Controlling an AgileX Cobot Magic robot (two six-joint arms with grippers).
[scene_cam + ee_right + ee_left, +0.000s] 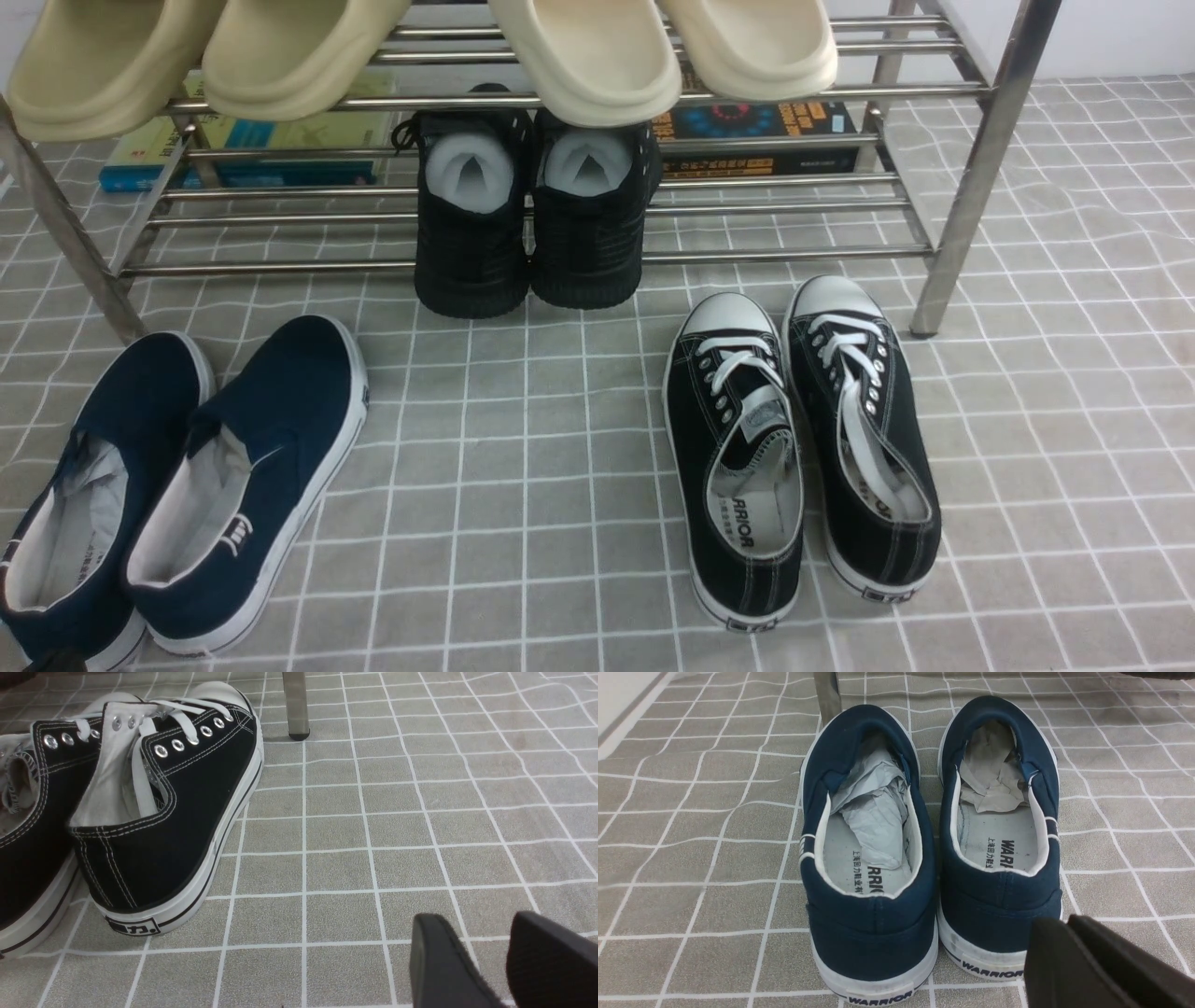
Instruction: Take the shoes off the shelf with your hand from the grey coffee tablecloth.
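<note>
The left gripper (1069, 933), jaws nearly together and empty behind the navy shoes (929, 858) near the tablecloth's (523, 448) left edge, could nudge them sideways; the right gripper (486, 961) gapes empty.

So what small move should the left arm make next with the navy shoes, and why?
Probably open the left gripper first. It sits shut and empty just behind the heels of the navy shoes, which stand side by side on the grey cloth, off the shelf. Shut fingers cannot take a heel wall, so opening seems to come before any approach.
</note>
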